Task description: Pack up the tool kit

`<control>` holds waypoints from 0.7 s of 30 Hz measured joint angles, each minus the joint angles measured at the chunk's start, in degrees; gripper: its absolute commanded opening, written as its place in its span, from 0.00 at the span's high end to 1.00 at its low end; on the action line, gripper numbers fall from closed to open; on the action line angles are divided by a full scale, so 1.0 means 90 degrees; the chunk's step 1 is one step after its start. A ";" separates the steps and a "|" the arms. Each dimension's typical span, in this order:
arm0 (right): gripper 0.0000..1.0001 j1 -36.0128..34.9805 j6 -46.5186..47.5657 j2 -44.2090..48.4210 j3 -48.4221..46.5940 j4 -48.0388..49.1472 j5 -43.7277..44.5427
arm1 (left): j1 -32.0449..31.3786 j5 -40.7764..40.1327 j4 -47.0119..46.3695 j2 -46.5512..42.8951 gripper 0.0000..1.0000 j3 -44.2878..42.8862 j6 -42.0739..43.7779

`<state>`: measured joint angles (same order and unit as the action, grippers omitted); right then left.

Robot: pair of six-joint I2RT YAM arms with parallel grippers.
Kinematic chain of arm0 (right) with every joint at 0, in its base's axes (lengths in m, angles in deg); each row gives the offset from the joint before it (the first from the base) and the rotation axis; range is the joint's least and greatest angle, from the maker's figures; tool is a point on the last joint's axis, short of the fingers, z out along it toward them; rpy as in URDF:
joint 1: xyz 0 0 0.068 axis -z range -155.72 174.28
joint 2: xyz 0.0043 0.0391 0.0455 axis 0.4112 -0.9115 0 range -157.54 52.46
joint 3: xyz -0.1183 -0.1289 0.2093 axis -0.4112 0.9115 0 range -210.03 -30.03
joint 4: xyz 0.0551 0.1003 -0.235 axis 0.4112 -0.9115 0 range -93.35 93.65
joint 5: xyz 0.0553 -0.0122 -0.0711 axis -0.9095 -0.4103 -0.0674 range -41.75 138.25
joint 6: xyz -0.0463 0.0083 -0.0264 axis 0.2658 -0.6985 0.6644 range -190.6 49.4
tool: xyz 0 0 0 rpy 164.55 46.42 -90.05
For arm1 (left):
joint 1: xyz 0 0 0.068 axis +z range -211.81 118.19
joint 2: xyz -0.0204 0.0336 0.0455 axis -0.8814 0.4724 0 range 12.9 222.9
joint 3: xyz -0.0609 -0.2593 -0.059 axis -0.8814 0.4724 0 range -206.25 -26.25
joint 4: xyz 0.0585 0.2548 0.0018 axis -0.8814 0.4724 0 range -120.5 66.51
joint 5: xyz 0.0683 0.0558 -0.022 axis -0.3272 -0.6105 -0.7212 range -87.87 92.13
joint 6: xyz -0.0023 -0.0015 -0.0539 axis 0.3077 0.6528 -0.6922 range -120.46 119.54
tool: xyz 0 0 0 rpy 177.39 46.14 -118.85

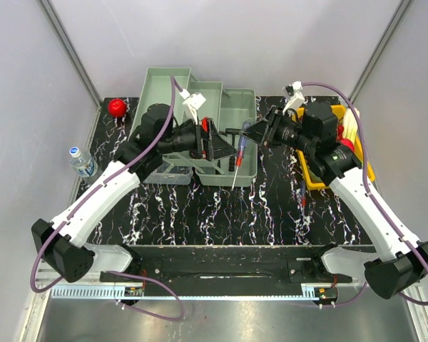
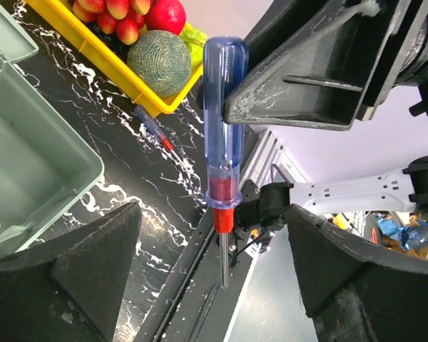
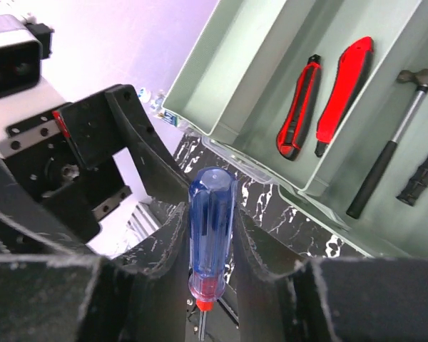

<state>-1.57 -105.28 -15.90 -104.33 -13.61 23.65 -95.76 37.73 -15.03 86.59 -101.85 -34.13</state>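
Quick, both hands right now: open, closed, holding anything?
Left hand: open, holding nothing.
Right hand: closed on the blue-handled screwdriver.

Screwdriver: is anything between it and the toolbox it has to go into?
Nothing visible lies beneath it. The screwdriver, clamped in the right fingers, hangs over the toolbox's open main bin. The open left fingers stand on either side of it, partly covering the bin from above.
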 measured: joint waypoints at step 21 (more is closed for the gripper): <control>0.44 -0.0034 -0.0748 -0.0002 0.0330 0.1076 -0.0386 | -0.0583 -0.0345 0.0134 0.0488 1.00 -0.0362 0.0019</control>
<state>-1.87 -112.01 -15.92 -101.36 -3.93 20.17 -101.01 34.62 -13.83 90.99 -105.10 -33.95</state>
